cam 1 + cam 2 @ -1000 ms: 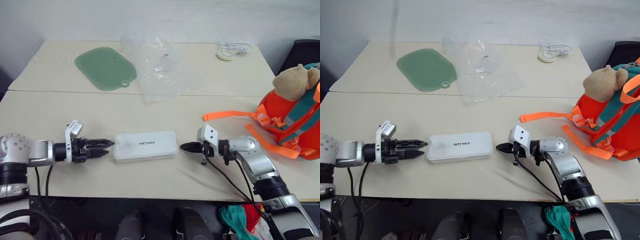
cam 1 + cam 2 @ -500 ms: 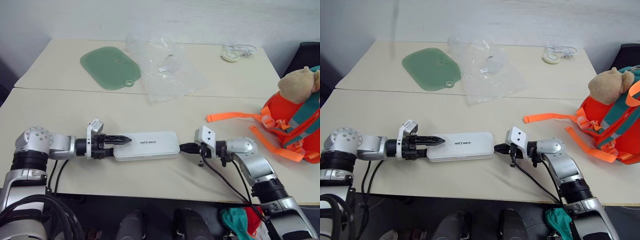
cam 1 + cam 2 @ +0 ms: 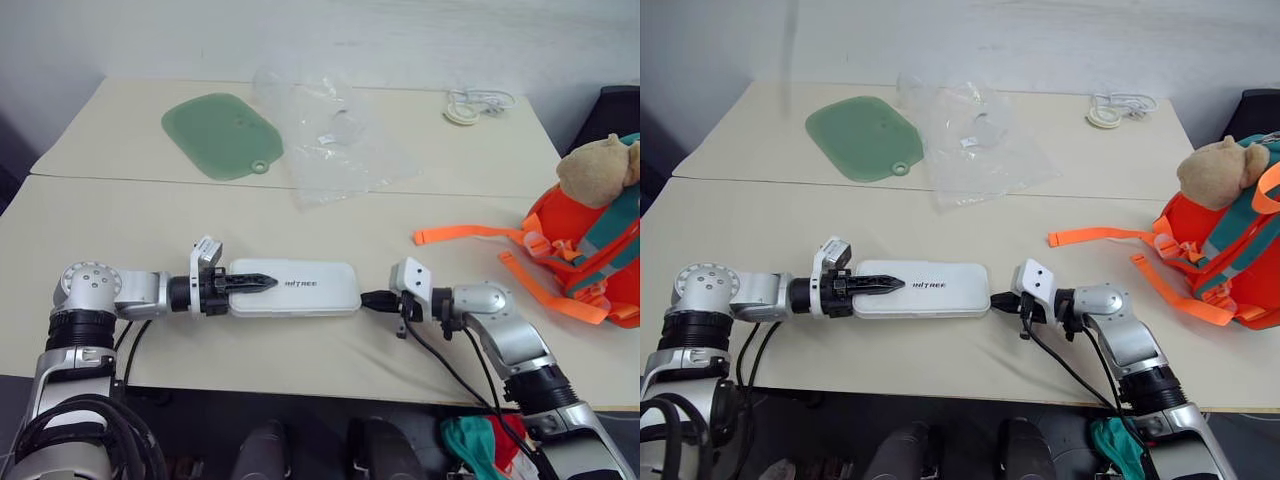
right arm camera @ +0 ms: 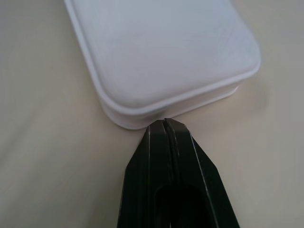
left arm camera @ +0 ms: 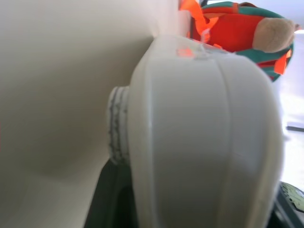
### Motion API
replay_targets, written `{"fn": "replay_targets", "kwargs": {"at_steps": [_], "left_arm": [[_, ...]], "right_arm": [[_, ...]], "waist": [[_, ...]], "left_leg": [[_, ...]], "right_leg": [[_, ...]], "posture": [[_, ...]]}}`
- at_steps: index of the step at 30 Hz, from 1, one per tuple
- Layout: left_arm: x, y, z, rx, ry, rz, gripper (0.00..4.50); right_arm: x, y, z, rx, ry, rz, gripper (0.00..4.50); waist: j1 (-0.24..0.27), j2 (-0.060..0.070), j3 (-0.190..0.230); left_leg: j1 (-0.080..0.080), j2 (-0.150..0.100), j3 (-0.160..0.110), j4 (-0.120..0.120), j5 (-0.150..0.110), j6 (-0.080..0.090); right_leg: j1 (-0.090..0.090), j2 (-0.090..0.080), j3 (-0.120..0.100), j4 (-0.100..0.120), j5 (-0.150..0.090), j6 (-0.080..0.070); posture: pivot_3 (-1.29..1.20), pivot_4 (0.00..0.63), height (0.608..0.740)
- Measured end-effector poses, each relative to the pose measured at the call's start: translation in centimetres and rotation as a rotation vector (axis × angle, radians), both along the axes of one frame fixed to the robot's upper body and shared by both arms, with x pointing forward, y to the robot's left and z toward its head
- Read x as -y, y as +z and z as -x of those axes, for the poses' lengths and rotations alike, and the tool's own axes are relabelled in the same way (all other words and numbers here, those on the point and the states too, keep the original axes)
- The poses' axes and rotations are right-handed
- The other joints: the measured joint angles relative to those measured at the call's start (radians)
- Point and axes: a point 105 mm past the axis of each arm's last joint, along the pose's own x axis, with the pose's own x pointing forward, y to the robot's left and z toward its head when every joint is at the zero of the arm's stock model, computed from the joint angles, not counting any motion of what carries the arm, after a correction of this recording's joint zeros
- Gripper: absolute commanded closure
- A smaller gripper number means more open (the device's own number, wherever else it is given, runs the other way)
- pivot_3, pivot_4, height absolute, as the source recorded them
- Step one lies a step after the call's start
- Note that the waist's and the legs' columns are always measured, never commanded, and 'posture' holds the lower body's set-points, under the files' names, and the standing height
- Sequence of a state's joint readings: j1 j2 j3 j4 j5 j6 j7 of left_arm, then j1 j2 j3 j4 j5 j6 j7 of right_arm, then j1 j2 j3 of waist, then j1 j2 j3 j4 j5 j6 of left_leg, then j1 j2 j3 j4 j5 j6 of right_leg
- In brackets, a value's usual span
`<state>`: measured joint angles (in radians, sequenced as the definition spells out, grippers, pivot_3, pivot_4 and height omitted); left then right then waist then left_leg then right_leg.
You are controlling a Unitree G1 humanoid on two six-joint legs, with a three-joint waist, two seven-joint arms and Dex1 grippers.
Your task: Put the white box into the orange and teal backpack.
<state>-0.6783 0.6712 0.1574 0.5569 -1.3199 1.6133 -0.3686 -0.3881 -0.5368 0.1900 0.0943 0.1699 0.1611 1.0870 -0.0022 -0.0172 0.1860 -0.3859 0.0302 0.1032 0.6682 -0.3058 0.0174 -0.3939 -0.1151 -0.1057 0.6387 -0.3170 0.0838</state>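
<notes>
Flat on the table (image 3: pixel 120 230), well apart from the backpack (image 3: pixel 590 260), the white box (image 3: pixel 295 288) looks stiff, light and slick, best pinched at its ends: the left gripper (image 3: pixel 252 284) straddles one, the right gripper (image 3: pixel 366 297), fingers pressed together, touches the other.

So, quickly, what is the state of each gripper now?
Left gripper: closing over the white box's end; grip not sure.
Right gripper: shut, holding nothing, tips at the box's end.

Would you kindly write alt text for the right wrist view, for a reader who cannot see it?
The right gripper, its two black fingers pressed shut together, points its tip at the rounded end of the white box. The box lies flat on the beige table.
</notes>
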Motion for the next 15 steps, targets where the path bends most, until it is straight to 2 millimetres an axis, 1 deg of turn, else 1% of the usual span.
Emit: {"fn": "replay_targets", "kwargs": {"at_steps": [2, 4, 6, 7, 8, 10, 11, 13, 15], "left_arm": [[0.0, 0.1, 0.1, 0.005, -0.002, 0.002, 3.32], [-0.2, 0.3, 0.4, 0.019, -0.007, -0.002, 3.32], [-0.6, 0.6, 0.7, 0.052, 0.006, -0.005, 3.32], [-0.9, 0.9, 0.8, 0.076, 0.021, -0.003, 3.32], [-1.1, 1.4, 1.0, 0.149, 0.037, -0.014, 3.32], [-1.5, 2.5, 1.6, 0.273, 0.060, -0.011, 3.32], [-1.5, 3.2, 2.0, 0.353, 0.068, -0.008, 3.32], [-1.8, 4.6, 3.3, 0.528, 0.059, 0.015, 3.32], [-1.7, 5.8, 4.9, 0.701, 0.017, 0.058, 3.32]], "right_arm": [[0.7, 0.0, 0.4, 0.002, -0.011, 0.001, 4.50], [2.2, 0.0, 1.0, -0.003, -0.050, -0.018, 4.50], [3.9, 0.5, 2.0, -0.002, -0.103, -0.074, 4.50], [4.6, 0.9, 2.4, -0.005, -0.130, -0.103, 4.33], [5.7, 1.7, 3.1, -0.007, -0.187, -0.168, 4.14], [7.8, 2.3, 4.3, -0.011, -0.300, -0.237, 3.60], [8.9, 2.6, 5.2, -0.013, -0.357, -0.262, 3.24], [10.9, 2.7, 7.3, -0.008, -0.477, -0.297, 2.57], [12.6, 2.6, 9.2, 0.001, -0.590, -0.315, 1.88]], "waist": [[-0.001, 0.000, 0.000], [-0.001, 0.000, 0.000], [0.000, 0.000, 0.000], [0.000, 0.000, 0.000], [0.000, -0.001, 0.000], [0.000, -0.001, 0.000], [0.001, 0.000, 0.000], [0.001, 0.000, 0.000], [0.001, 0.000, 0.001]], "left_leg": [[0.000, 0.000, 0.000, -0.001, 0.000, 0.000], [0.000, 0.000, 0.000, -0.001, 0.000, 0.000], [-0.001, 0.000, 0.000, -0.002, 0.000, 0.000], [-0.001, 0.001, 0.000, -0.002, 0.000, 0.000], [-0.001, 0.001, 0.000, -0.002, 0.000, 0.000], [-0.001, 0.001, -0.001, -0.003, 0.000, -0.001], [-0.001, 0.001, -0.001, -0.003, -0.001, -0.001], [-0.001, 0.001, 0.000, -0.005, -0.001, -0.002], [0.000, 0.001, 0.001, -0.006, -0.001, -0.002]], "right_leg": [[0.000, 0.000, 0.000, -0.001, 0.000, 0.000], [0.000, 0.000, 0.000, -0.001, 0.000, 0.000], [-0.001, 0.000, 0.000, -0.002, 0.000, 0.000], [0.000, 0.000, 0.000, -0.002, 0.000, 0.000], [-0.001, 0.000, 0.000, -0.003, 0.000, 0.000], [-0.001, 0.000, 0.000, -0.003, 0.000, 0.000], [-0.001, 0.000, 0.000, -0.004, 0.000, 0.000], [0.000, 0.001, 0.000, -0.010, 0.000, 0.000], [0.000, 0.001, 0.001, -0.011, 0.000, -0.001]], "posture": [[0.00, 0.150, 0.740], [0.00, 0.150, 0.740], [0.00, 0.150, 0.740], [0.00, 0.150, 0.740], [0.00, 0.150, 0.740], [0.00, 0.150, 0.740], [0.00, 0.150, 0.740], [0.00, 0.150, 0.740], [0.00, 0.150, 0.740]]}}
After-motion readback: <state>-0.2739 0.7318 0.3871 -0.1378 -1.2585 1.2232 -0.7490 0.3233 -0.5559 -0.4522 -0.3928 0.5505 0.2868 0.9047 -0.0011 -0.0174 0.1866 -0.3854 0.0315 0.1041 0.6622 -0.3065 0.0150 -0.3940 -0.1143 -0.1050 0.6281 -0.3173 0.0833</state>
